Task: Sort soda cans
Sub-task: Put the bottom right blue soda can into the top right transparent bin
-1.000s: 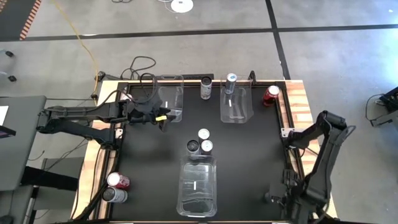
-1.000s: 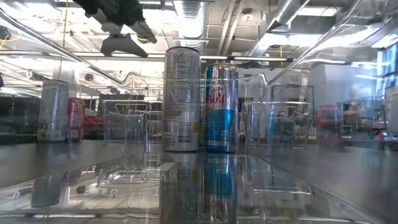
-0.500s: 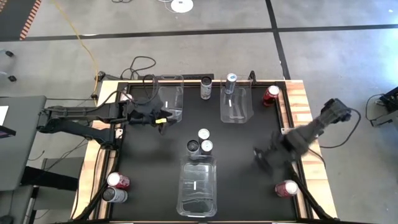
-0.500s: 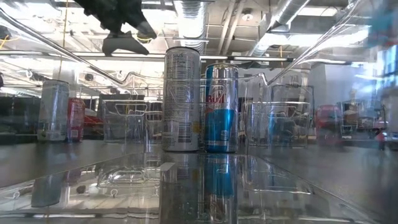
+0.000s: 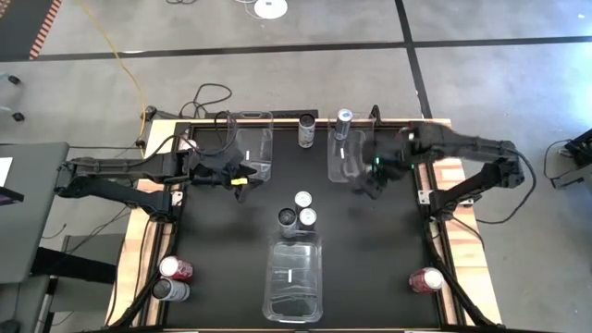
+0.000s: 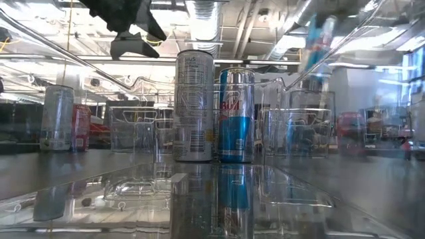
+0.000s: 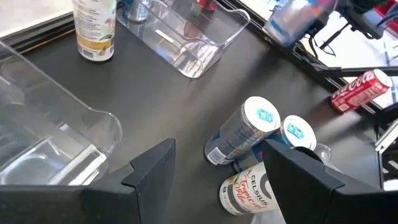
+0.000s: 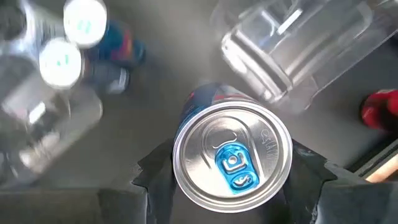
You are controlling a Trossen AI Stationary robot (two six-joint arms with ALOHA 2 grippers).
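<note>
Sorting barely begun: one can in the air, the bins holding none that can be seen

The right end effector (image 8: 230, 177) is clamped on a blue-and-silver can (image 8: 232, 154) by the far-right bin (image 5: 350, 157); the left end effector (image 7: 214, 165) hovers with fingers apart near the far-left bin (image 5: 253, 143). Three cans (image 5: 298, 212) cluster mid-tabletop (image 5: 370, 250), others stand scattered.

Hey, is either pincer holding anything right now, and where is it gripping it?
The right pincer holds a blue-and-silver can upright by its sides, just below the top rim. The left pincer is open and empty.
</note>
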